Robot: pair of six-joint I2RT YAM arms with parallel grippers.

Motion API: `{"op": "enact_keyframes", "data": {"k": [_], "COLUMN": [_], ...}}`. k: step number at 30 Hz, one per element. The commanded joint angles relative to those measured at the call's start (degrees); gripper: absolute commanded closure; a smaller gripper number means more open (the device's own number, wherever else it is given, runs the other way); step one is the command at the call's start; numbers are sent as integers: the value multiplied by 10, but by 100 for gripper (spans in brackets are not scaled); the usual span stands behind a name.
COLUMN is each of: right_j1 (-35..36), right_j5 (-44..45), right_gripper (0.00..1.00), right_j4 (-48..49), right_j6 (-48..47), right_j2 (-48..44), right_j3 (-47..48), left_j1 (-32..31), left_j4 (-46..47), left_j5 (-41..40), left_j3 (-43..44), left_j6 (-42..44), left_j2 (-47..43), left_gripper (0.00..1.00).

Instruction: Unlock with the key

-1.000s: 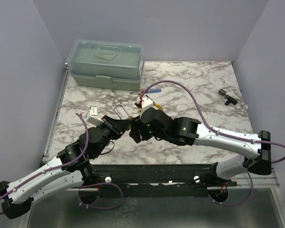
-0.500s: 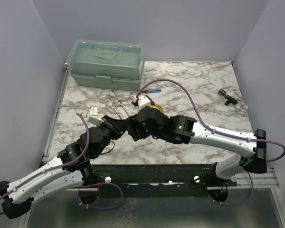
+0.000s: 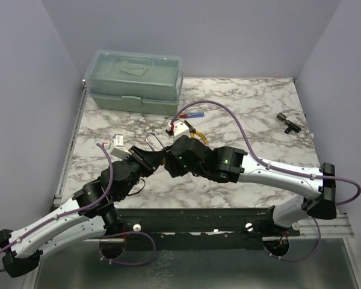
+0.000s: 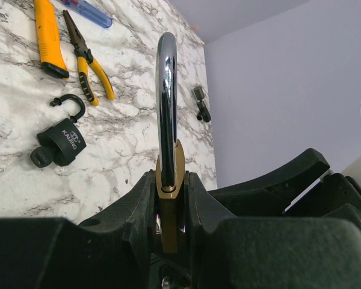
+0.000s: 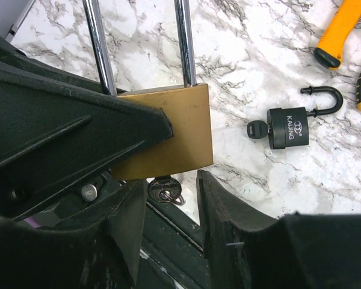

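**Key in the lock, turn not yet made**

The brass padlock (image 5: 168, 135) is held up above mid-table between the arms. Both shackle legs are seated in the body, so I judge it locked. The key (image 5: 164, 191) is in the keyway at the body's end. The left gripper (image 4: 169, 223) is clamped on the padlock body. The right gripper (image 5: 170, 203) has its jaws apart, straddling the key head without pinching it.

Step in hand: taking the key. Next it should close squarely on the head, then roll the wrist while the left holds firm. A black padlock (image 5: 289, 128) lies open nearby.

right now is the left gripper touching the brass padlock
Touching. Left wrist view shows the left gripper clamped on the brass padlock, a finger pressed against each side.
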Motion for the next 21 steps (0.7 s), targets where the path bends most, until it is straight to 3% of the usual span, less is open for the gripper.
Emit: {"op": "enact_keyframes", "data": {"k": [1, 10, 16, 21], "right_j1": [6, 11, 12, 13], "right_j5": [23, 23, 24, 28], "right_gripper": [57, 60, 66, 77], "right_j4": [-8, -9, -7, -4], "right_j6": [-10, -20, -22, -22], "right_j2": [13, 23, 27, 25], "right_j3": [27, 41, 40, 35], "left_j1": [1, 1, 1, 0], "left_j4": [37, 37, 37, 37], "left_j5": [-5, -4, -4, -1], "left_j3": [30, 30, 29, 25], "left_j6": [-19, -21, -22, -23], "left_j2": [-8, -4, -7, -11], "left_gripper": [100, 100, 100, 100]}}
